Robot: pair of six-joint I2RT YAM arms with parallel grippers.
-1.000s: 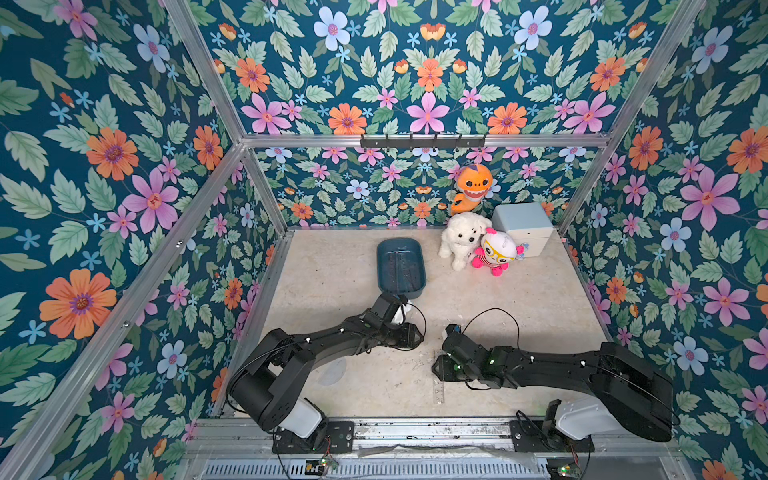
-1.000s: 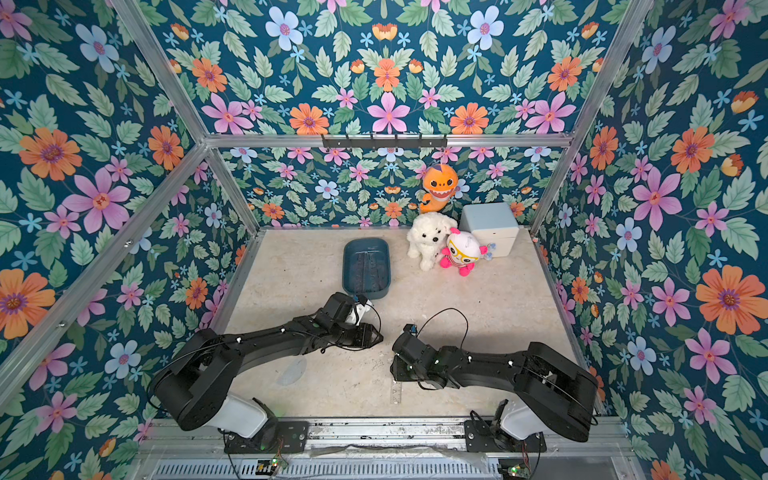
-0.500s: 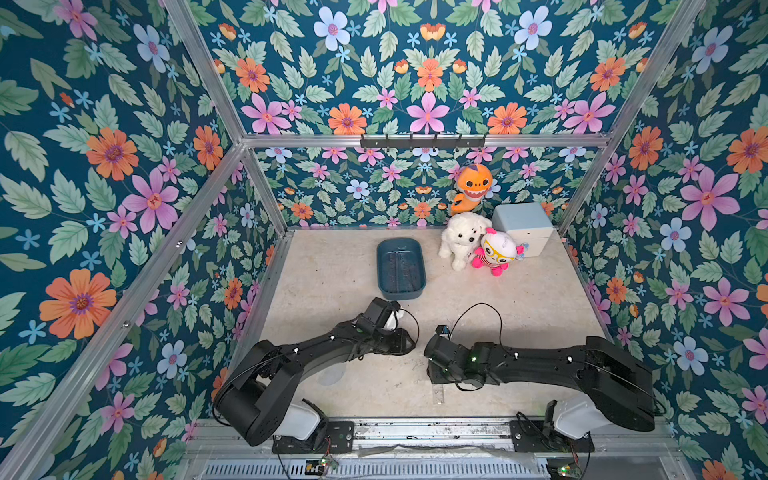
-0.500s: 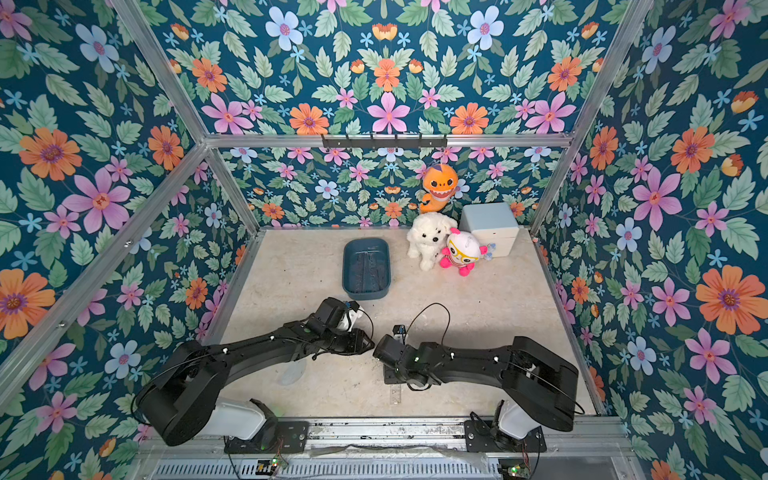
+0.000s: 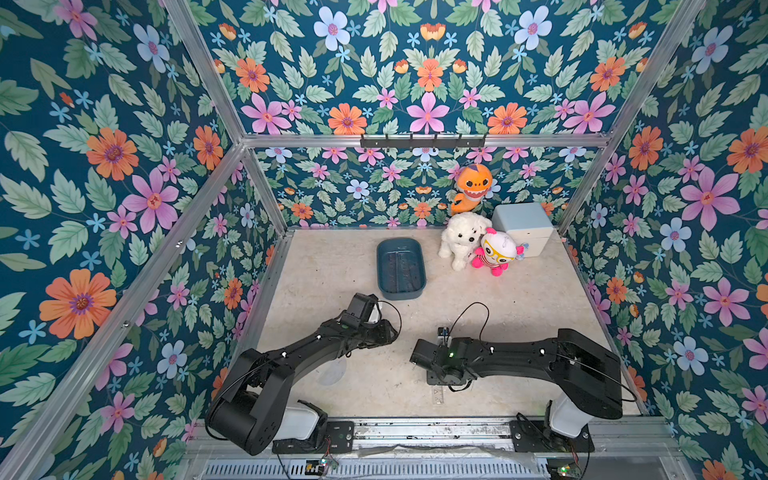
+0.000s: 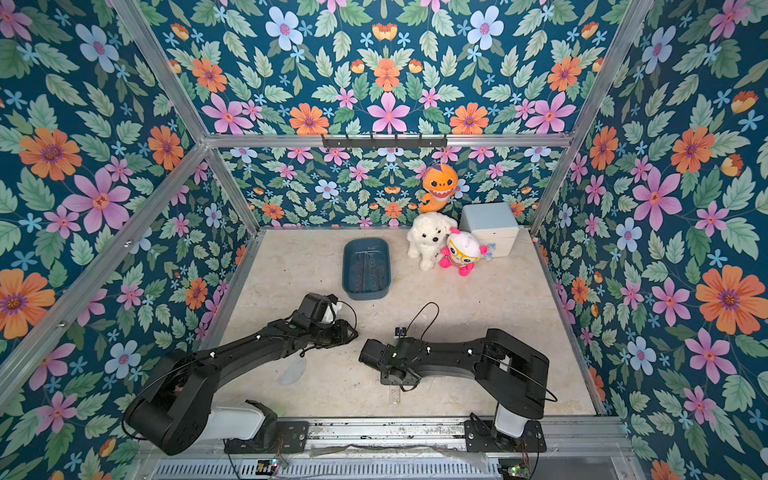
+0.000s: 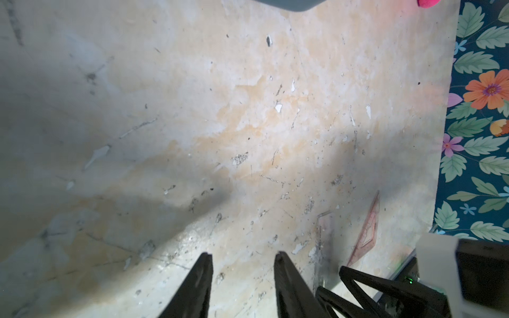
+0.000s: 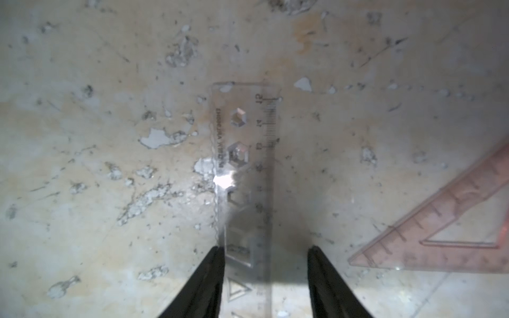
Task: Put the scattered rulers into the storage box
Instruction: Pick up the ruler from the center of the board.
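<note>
Okay, the right hand stood apart astride the clear plastic stencil ruler: thin, stiff, probably slippery; best pinched across its long edges.

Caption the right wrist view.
Open right gripper straddles a clear straight plastic stencil ruler on beige tabletop, pinkish triangular plastic set square alongside.

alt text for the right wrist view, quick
A clear stencil ruler lies flat on a scuffed beige table, with the right tool open around its middle. A pink set square lies beside it, apart.
</note>
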